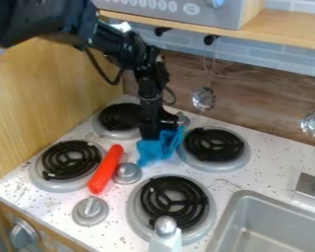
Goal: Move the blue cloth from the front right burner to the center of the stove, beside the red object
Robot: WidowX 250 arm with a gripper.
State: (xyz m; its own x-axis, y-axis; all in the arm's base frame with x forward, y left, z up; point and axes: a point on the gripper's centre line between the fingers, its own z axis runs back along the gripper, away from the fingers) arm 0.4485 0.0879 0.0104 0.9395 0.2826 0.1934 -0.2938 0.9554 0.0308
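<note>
The black gripper (160,133) hangs down over the stove between the two back burners, its fingers shut on a bunched blue cloth (157,149). The cloth's lower part reaches the speckled white stovetop (135,152), close to the left edge of the back right burner (214,145). To the gripper's lower left, a long red-orange object (106,169) lies slanted beside the front left burner (71,160). A silver knob (127,173) stands just right of it. Part of the back left burner (119,117) is hidden behind the arm.
Another burner (174,201) is at the front, with a silver-topped shaker (165,234) at its near edge. A grey sink (242,199) is at lower right, near a faucet base (310,188). Ladles (204,98) hang at the back; a wooden wall (48,103) borders the left.
</note>
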